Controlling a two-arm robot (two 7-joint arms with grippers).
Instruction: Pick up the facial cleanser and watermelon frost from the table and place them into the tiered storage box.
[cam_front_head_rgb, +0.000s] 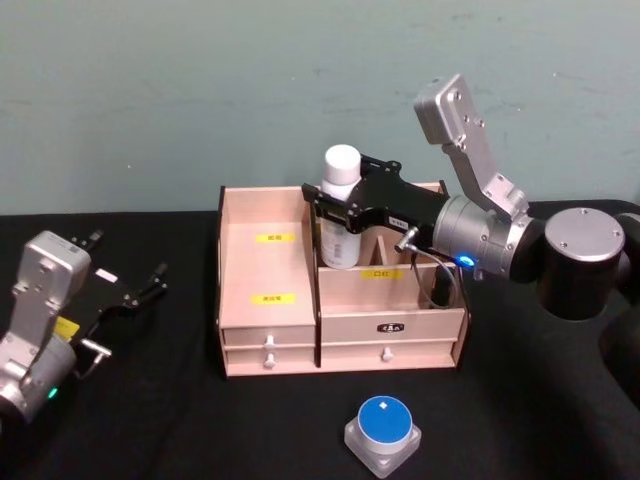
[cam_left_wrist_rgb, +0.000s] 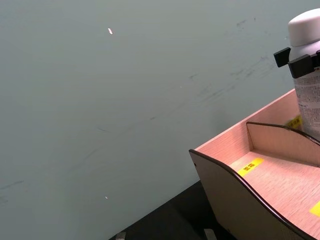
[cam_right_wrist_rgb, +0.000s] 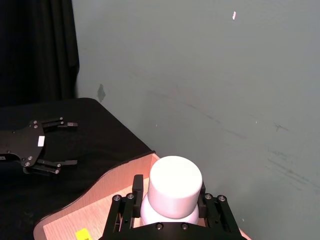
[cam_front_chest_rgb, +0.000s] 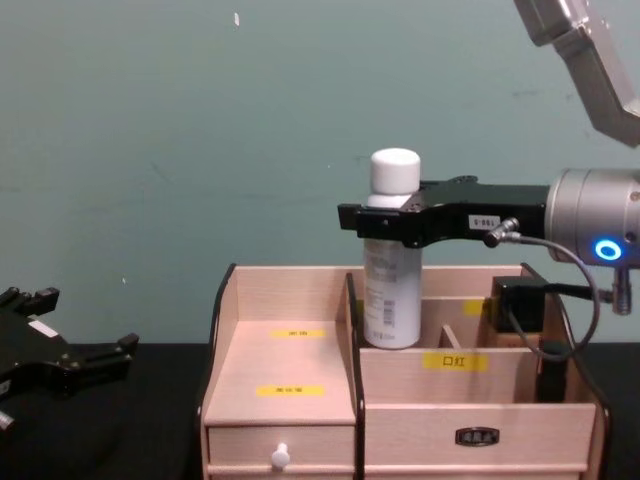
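The facial cleanser (cam_front_head_rgb: 340, 215), a tall white bottle with a rounded cap, stands upright over the upper tier of the tiered storage box (cam_front_head_rgb: 270, 330). My right gripper (cam_front_head_rgb: 333, 207) is shut on it just below the cap, reaching in from the right. From the chest, the facial cleanser (cam_front_chest_rgb: 392, 280) has its base down at compartment level behind the box's (cam_front_chest_rgb: 290, 400) front wall; whether it rests there is hidden. The watermelon frost (cam_front_head_rgb: 383, 432), a squat clear jar with a blue lid, sits on the black table in front of the box. My left gripper (cam_front_head_rgb: 125, 260) hangs open at the far left.
A dark object (cam_front_chest_rgb: 520, 300) sits in the box's right compartment, with a cable from the right arm running close by it. Two small drawers with white knobs (cam_front_head_rgb: 269, 343) face the front. A green wall stands close behind the box.
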